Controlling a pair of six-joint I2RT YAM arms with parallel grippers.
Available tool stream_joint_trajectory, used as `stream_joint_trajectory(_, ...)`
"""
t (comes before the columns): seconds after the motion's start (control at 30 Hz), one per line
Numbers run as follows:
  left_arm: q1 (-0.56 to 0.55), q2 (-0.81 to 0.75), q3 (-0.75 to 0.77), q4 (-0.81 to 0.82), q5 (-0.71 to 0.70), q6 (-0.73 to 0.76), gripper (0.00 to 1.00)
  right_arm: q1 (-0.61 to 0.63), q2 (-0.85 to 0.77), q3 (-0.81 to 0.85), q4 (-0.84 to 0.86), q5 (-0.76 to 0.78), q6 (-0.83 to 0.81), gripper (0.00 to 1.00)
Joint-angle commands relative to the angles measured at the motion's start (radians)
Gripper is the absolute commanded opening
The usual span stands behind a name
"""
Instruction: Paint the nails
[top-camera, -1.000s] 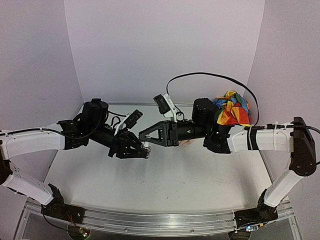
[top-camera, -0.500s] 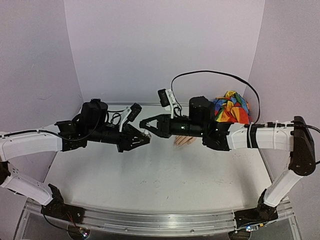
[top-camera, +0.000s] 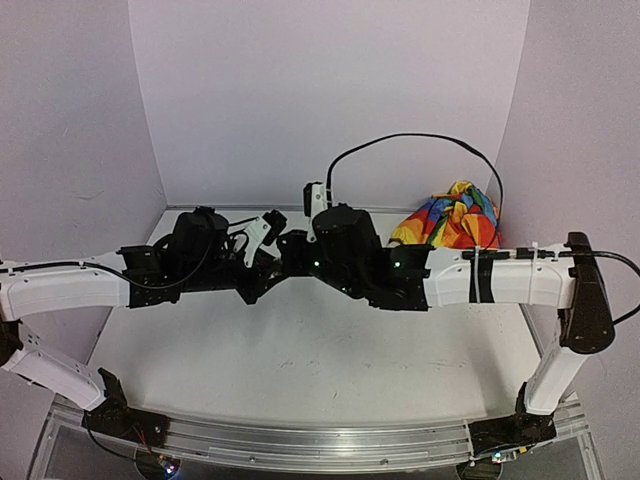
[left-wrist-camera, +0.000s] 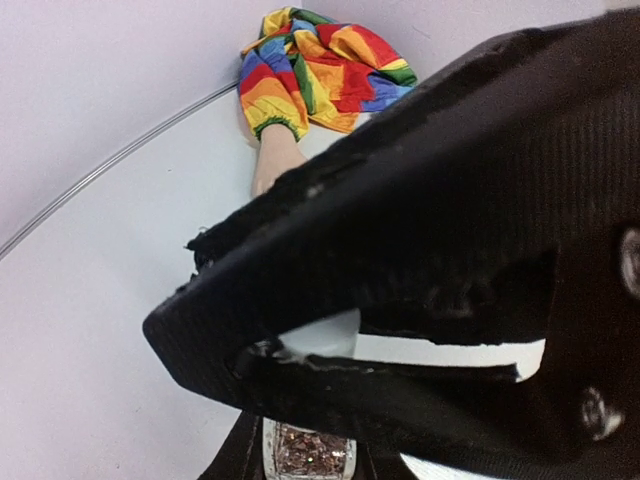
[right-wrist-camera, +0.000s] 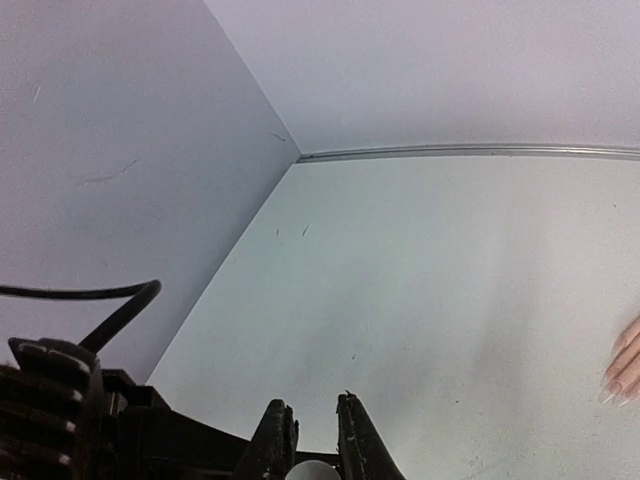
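My left gripper (top-camera: 272, 265) is shut on a tiny polish bottle (left-wrist-camera: 305, 452) with glittery pinkish contents, held above the table. My right gripper (top-camera: 294, 250) meets it from the right, its fingers (left-wrist-camera: 400, 230) closed around the bottle's white cap (left-wrist-camera: 328, 335). The cap also shows between them in the right wrist view (right-wrist-camera: 315, 471). The peach mannequin hand lies at the back right; its wrist (left-wrist-camera: 274, 160) comes out of the rainbow sleeve (top-camera: 455, 222). The pale nails (right-wrist-camera: 610, 392) show only at the right wrist view's right edge; elsewhere my right arm hides them.
Lilac walls close the table (top-camera: 330, 370) at the back and both sides. A black cable (top-camera: 420, 145) arches above my right arm. The rainbow sleeve is bunched in the back right corner (left-wrist-camera: 320, 65).
Both grippers have risen and come together at mid-table. My right gripper has moved left onto the bottle's cap, and my right arm now covers the mannequin hand in the top view.
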Motion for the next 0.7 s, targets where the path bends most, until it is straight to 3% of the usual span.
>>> stream_joint_trajectory(0.0, 0.036, -0.06, -0.033, 0.114, 0.001, 0.014, 0.0, 0.016, -0.144, -0.059, 0.037, -0.251, -0.115, 0.22)
stream_joint_trajectory(0.17, 0.101, -0.092, -0.061, 0.116, 0.397, -0.053, 0.0, -0.118, -0.246, -0.166, 0.082, -0.629, -0.171, 0.63)
stream_joint_trajectory(0.3, 0.111, -0.091, -0.049, 0.116, 0.683, -0.035, 0.0, -0.194, -0.299, -0.274, 0.179, -0.892, -0.173, 0.79)
stream_joint_trajectory(0.47, 0.11, -0.056, -0.005, 0.116, 0.982, -0.042, 0.0, -0.201, -0.303, -0.307, 0.266, -1.063, -0.166, 0.8)
stream_joint_trajectory(0.67, 0.108, -0.036, 0.02, 0.116, 1.072, -0.052, 0.0, -0.2, -0.28, -0.304, 0.32, -1.166, -0.151, 0.61)
